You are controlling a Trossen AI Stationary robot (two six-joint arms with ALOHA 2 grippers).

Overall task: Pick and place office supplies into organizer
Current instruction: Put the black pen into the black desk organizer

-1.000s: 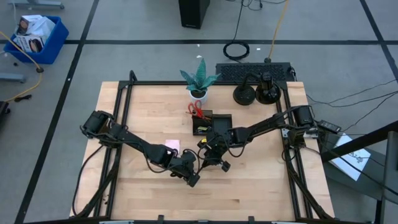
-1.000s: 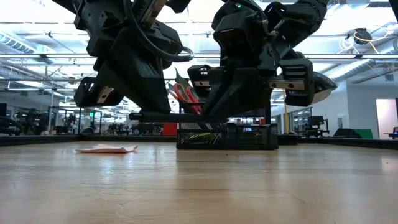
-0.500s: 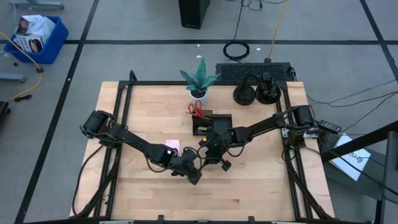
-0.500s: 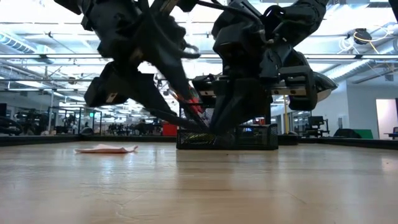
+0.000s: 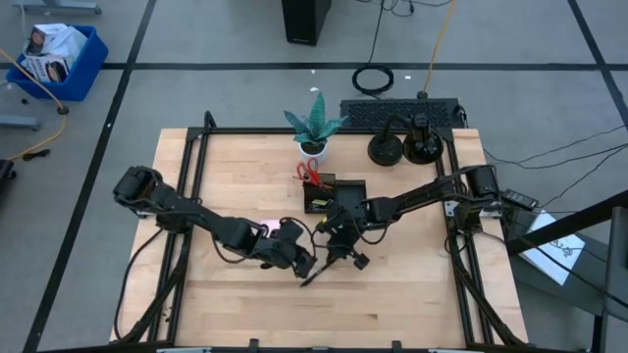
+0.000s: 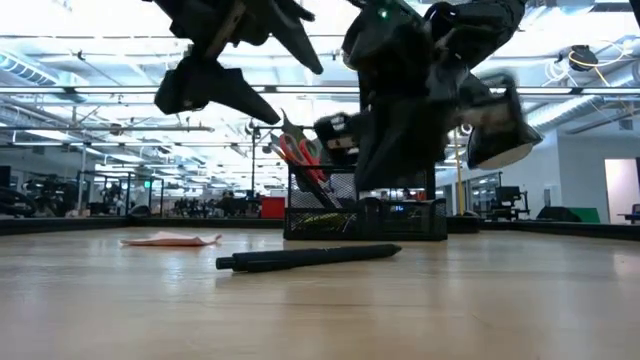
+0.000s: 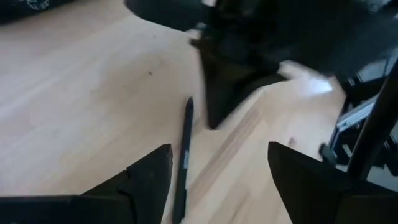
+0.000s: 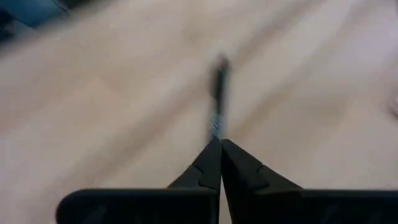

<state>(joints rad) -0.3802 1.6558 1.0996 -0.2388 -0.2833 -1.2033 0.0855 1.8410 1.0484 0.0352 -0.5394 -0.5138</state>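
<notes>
A black pen (image 6: 310,258) lies flat on the wooden table, also seen in the high view (image 5: 316,274), with no gripper on it. My left gripper (image 7: 217,180) hangs open above it, one finger to each side in its wrist view. My right gripper (image 8: 219,152) is shut just right of the left gripper (image 5: 345,259) and holds nothing; the pen (image 8: 217,93) shows blurred beyond its tips. The black organizer (image 5: 334,194) stands behind them with red scissors (image 5: 309,175) upright in it. A pink sticky-note pad (image 5: 270,227) lies flat to its left.
A potted plant (image 5: 314,127), a keyboard (image 5: 397,113) and two round black bases (image 5: 404,149) stand along the far edge. Black frame rails (image 5: 191,186) run along the table's sides. Bare wood lies toward the near edge.
My left gripper has opened, let go of the pen and risen. The pen, held level above the table a second ago, tipped down at one end and now lies flat on the wood. My right gripper has stayed shut above it.
</notes>
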